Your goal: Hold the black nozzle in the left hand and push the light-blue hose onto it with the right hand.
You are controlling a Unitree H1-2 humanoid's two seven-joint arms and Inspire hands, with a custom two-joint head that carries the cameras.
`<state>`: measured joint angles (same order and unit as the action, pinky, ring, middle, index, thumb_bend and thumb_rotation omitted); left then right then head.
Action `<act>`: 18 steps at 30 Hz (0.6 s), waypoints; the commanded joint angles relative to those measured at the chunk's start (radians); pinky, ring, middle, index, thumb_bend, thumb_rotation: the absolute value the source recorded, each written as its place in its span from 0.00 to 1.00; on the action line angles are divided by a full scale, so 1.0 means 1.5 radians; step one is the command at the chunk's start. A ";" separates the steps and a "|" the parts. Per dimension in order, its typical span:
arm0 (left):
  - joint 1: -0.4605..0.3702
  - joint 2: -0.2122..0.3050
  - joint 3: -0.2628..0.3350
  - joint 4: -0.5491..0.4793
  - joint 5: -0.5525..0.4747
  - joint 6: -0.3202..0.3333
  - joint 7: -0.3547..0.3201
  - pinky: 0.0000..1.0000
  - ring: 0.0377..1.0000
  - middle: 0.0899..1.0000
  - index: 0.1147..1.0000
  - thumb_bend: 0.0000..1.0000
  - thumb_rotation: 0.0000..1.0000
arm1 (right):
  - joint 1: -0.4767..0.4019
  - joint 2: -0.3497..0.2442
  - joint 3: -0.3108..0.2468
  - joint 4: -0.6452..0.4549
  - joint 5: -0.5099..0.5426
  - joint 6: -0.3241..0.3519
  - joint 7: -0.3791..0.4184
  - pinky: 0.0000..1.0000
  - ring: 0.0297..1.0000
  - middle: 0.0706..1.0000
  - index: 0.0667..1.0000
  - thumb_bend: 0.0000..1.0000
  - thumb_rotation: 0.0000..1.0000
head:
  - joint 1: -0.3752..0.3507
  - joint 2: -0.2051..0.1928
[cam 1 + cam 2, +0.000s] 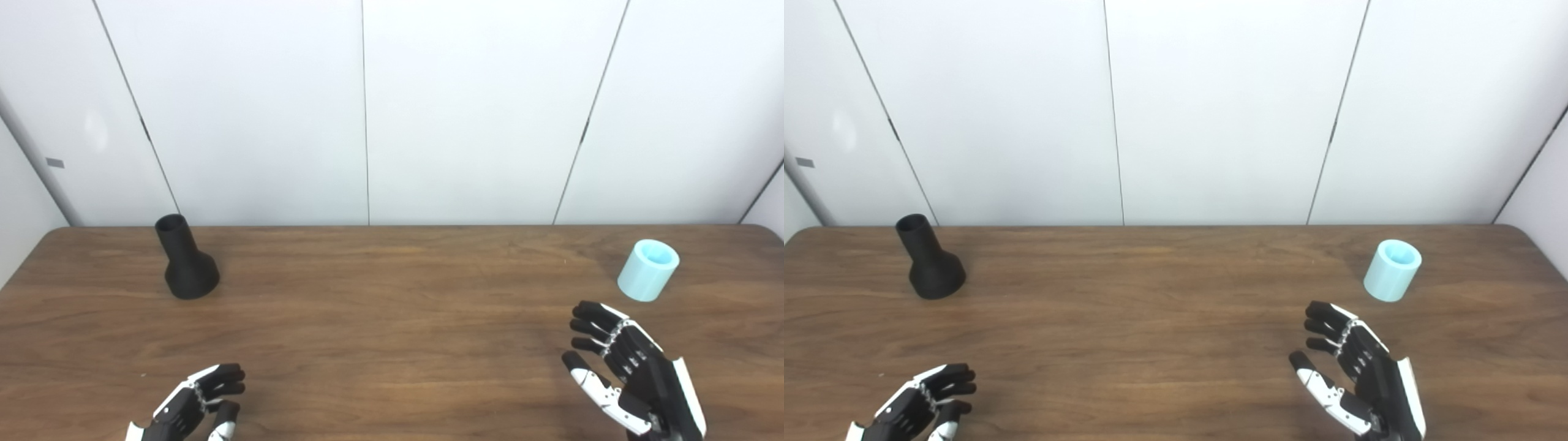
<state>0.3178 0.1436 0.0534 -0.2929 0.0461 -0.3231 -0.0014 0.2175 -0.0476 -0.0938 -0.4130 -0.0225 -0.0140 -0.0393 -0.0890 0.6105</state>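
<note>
The black nozzle [185,261] stands upright on its wide base at the far left of the wooden table [392,331], its narrow neck pointing up. A short light-blue hose piece [648,270] stands on end at the far right, its open mouth facing up. My left hand [193,403] rests low near the front edge, well short of the nozzle, fingers loosely curled and holding nothing. Over on the other side, my right hand [625,373] hovers open with fingers spread, a short way in front and to the left of the hose, not touching it.
White wall panels [367,110] rise directly behind the table's far edge. The table's rounded back corners show at left and right. Nothing else lies on the wood between nozzle and hose.
</note>
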 commanded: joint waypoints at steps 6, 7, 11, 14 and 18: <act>-0.003 -0.010 0.002 -0.018 -0.001 -0.013 0.004 0.59 0.67 0.69 0.67 0.26 0.33 | 0.026 0.004 -0.001 -0.029 -0.001 -0.016 -0.001 0.66 0.73 0.72 0.69 0.22 0.06 | 0.000 0.002; -0.003 -0.011 0.002 -0.018 -0.001 -0.013 0.004 0.59 0.67 0.69 0.67 0.26 0.33 | 0.026 0.004 0.000 -0.031 -0.001 -0.015 -0.001 0.66 0.72 0.72 0.69 0.22 0.06 | 0.000 0.002; -0.003 -0.009 0.001 -0.019 -0.001 -0.012 0.003 0.59 0.67 0.69 0.67 0.25 0.32 | 0.027 0.004 -0.001 -0.029 -0.001 -0.018 -0.001 0.66 0.72 0.72 0.69 0.22 0.05 | 0.000 0.002; -0.001 -0.011 0.001 -0.021 -0.005 -0.005 0.002 0.60 0.68 0.69 0.67 0.27 0.34 | 0.027 0.003 -0.001 -0.029 0.003 -0.020 0.000 0.66 0.72 0.72 0.68 0.22 0.05 | 0.007 0.002; -0.001 -0.019 -0.001 -0.027 0.007 -0.001 0.007 0.60 0.68 0.69 0.67 0.25 0.32 | 0.027 -0.008 -0.007 -0.024 0.014 -0.027 0.006 0.67 0.73 0.73 0.69 0.22 0.06 | 0.051 0.004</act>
<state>0.3184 0.1419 0.0530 -0.2959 0.0479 -0.3175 -0.0007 0.2177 -0.0491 -0.0977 -0.4153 -0.0112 -0.0146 -0.0361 -0.0386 0.6151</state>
